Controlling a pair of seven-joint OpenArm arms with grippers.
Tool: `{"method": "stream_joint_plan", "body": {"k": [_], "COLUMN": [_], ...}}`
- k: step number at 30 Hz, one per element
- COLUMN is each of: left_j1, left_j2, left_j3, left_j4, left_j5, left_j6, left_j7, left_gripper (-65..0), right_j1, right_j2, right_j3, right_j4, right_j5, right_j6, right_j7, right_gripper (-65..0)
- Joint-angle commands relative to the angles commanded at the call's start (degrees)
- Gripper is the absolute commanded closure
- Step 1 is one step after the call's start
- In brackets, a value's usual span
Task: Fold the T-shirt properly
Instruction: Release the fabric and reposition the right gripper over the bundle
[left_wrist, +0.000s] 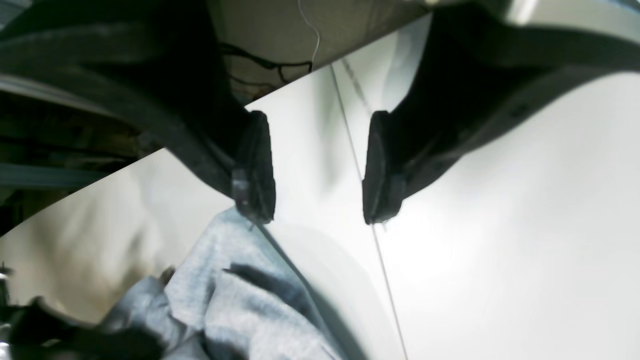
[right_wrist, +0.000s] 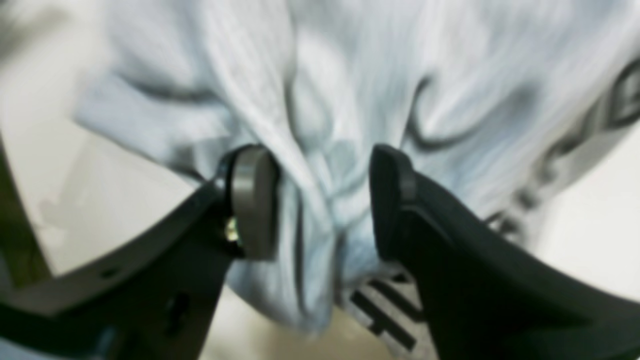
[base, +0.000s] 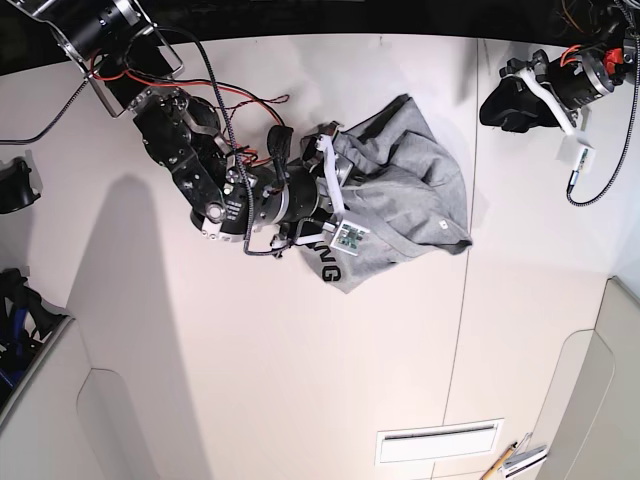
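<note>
The T-shirt (base: 405, 195) lies crumpled in a heap on the white table, heather grey, with black lettering (base: 330, 265) showing at its lower left edge. My right gripper (base: 335, 195) is at the heap's left side. In the right wrist view its fingers (right_wrist: 252, 200) stand apart, open, astride a bunched ridge of the T-shirt (right_wrist: 320, 210). My left gripper (base: 500, 108) hovers off to the far right of the T-shirt, apart from it. It is open (left_wrist: 320, 170) over bare table, with a corner of the T-shirt (left_wrist: 240, 300) below and left of it.
A seam (base: 470, 250) runs down the table just right of the shirt. A vent slot (base: 437, 440) and some pens (base: 515, 458) lie near the bottom right corner. Red and black cables (base: 250, 105) trail along the right arm. A black object (base: 15, 185) sits at the left edge.
</note>
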Motion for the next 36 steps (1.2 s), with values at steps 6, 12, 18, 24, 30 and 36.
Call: {"method": "stream_joint_plan", "body": {"k": [6, 12, 18, 24, 30, 36], "left_j1": [0.00, 0.00, 0.00, 0.00, 0.00, 0.00], "left_j2": [0.00, 0.00, 0.00, 0.02, 0.02, 0.02], "left_j3": [0.00, -1.05, -6.60, -8.61, -8.61, -8.61], "left_j4": [0.00, 0.00, 0.00, 0.00, 0.00, 0.00], "left_j5": [0.00, 0.46, 0.39, 0.11, -0.66, -0.70], "left_j6": [0.00, 0.00, 0.00, 0.00, 0.00, 0.00], "left_j7": [0.63, 1.44, 1.44, 1.44, 1.25, 1.25], "left_gripper": [-31.9, -31.9, -31.9, -31.9, -31.9, -31.9], "right_j1": [-0.17, -7.72, -15.30, -16.00, -16.00, -15.67], "right_j2": [-0.07, -0.04, -0.04, -0.04, -0.04, -0.04], "right_j3": [1.38, 1.38, 1.33, 0.46, 0.46, 0.48], "right_j4": [7.56, 14.08, 20.39, 19.80, 14.10, 11.34], "right_j5": [7.43, 7.74, 2.34, -7.41, -8.33, -10.84], "right_j6": [0.02, 0.04, 0.07, 0.00, 0.00, -0.46], "right_j7": [-3.56, -4.50, -4.52, 0.50, 2.95, 4.39], "right_gripper": [-29.9, -29.9, -29.9, -29.9, -43.0, -45.2]}}
